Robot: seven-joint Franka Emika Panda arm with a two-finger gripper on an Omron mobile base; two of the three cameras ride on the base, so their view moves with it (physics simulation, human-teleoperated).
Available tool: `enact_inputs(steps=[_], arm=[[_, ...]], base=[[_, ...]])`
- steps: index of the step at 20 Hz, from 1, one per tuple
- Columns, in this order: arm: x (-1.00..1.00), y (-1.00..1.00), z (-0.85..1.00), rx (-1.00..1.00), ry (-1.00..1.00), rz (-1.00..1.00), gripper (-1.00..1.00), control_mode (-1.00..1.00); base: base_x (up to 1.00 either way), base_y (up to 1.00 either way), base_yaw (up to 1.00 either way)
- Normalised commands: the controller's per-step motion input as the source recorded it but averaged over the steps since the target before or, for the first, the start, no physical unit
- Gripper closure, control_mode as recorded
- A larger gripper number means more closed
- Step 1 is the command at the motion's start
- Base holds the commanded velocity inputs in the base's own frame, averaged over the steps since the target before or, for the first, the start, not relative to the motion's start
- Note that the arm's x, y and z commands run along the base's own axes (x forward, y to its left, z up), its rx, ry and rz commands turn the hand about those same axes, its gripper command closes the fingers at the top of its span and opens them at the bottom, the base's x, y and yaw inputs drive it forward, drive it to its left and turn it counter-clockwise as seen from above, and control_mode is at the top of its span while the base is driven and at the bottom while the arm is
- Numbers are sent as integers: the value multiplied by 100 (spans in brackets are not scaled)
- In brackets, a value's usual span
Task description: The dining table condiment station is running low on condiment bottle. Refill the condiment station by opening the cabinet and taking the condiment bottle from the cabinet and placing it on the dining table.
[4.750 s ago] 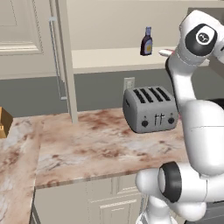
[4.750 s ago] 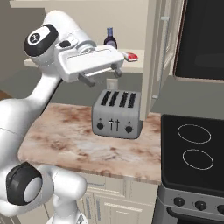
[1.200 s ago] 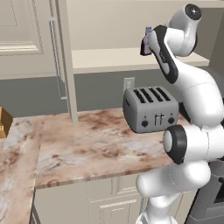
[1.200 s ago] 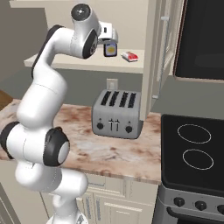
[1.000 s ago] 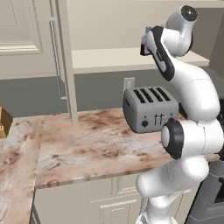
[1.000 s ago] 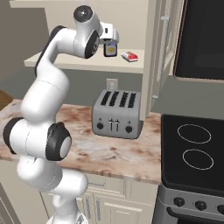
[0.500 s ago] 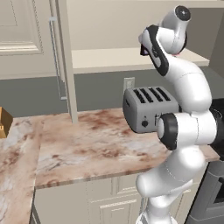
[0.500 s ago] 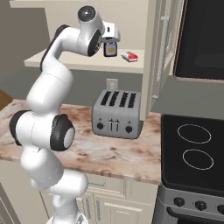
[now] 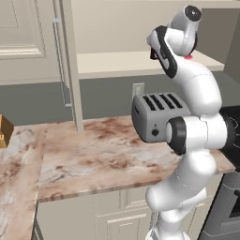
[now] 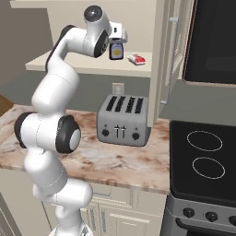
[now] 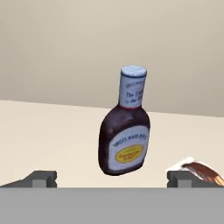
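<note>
- Condiment bottle (image 11: 125, 131): upright on the cream shelf (image 10: 87, 69) of the open cabinet (image 9: 65, 70), long axis vertical, directly ahead of the fingers (image 11: 111, 179) and centred between their tips
- Fingers: spread fully apart, holding nothing; bottle not yet between them
- Bottle: glossy dark maroon, rounded body, narrow neck, pale blue cap, light label
- Small red-and-white packet (image 10: 137, 59) just beside it; metal toaster (image 10: 123, 120) on the marble tabletop (image 10: 106, 161) below

Glossy white rounded arm segments (image 10: 55, 87), bulbous and smooth, joined by dark grey ring joints with black bands at the elbow and shoulder. Round dark cap with a pale ring at its centre on the uppermost joint. Small dark grey squared fingertips (image 11: 41, 178) on the pincer (image 11: 112, 179).
</note>
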Motion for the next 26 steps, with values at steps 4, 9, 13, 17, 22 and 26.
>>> enact_inputs(steps=[4, 9, 13, 17, 22, 26], arm=[[27, 0, -7, 0, -3, 0, -100, -100], [21, -2, -1, 0, -3, 0, -100, -100], [20, -9, 0, 0, -3, 0, -100, -100], [24, -6, 0, 0, -1, 0, -100, -100], [17, 0, 0, 0, -1, 0, -100, -100], [23, 0, 0, 0, -1, 0, -100, -100]], base=[[0, 0, 0], [0, 0, 0], [0, 0, 0], [0, 0, 0], [0, 0, 0], [0, 0, 0]])
